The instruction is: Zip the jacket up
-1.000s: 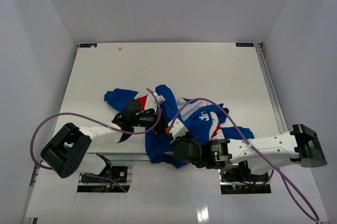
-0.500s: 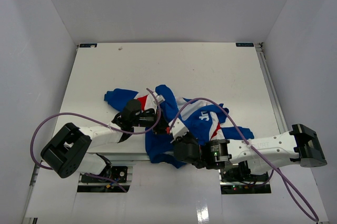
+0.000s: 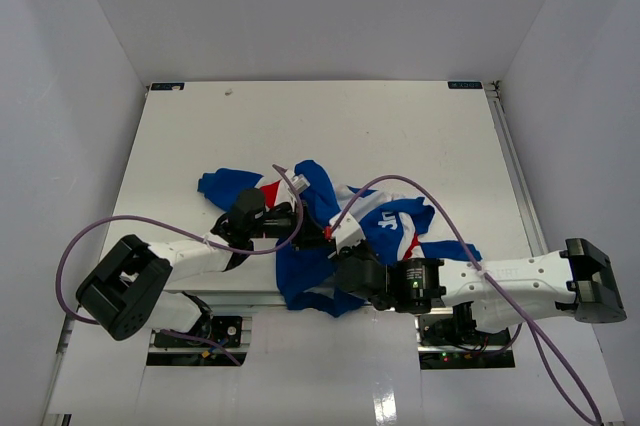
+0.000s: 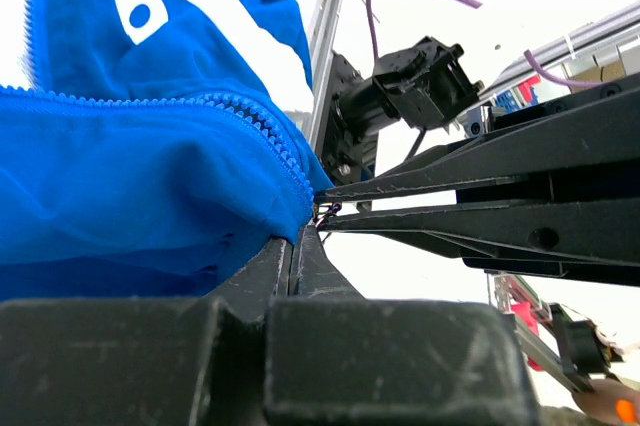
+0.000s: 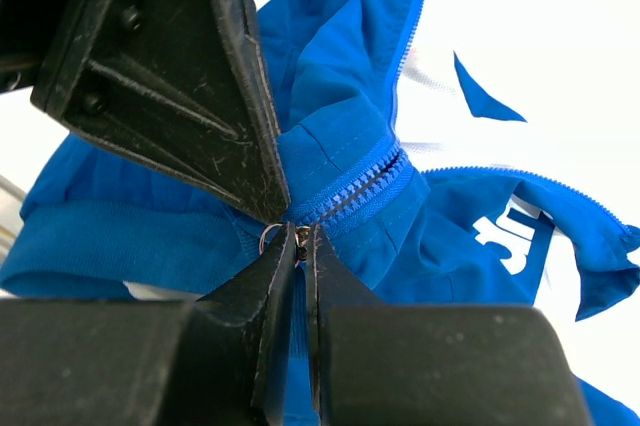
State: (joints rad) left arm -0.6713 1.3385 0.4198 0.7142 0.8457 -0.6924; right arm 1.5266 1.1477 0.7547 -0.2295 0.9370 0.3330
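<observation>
The royal-blue jacket (image 3: 380,226) with white and red panels lies crumpled on the table near the front. Its zipper (image 5: 365,181) is closed for a short stretch at the bottom end, and the teeth part further up. My left gripper (image 4: 297,238) is shut on the jacket's hem at the foot of the zipper; it also shows in the top view (image 3: 298,218). My right gripper (image 5: 303,238) is shut on the small metal zipper pull right beside the left fingertips; it shows in the top view (image 3: 332,238). White lettering (image 5: 505,236) shows on a blue panel.
The white table (image 3: 330,126) is walled in by white panels on three sides. A metal rail (image 3: 515,176) runs along its right edge. Purple cables (image 3: 100,231) loop over both arms above the jacket. The arm bases stand at the near edge.
My right gripper has just closed on the zipper pull. The left gripper holds its place.
</observation>
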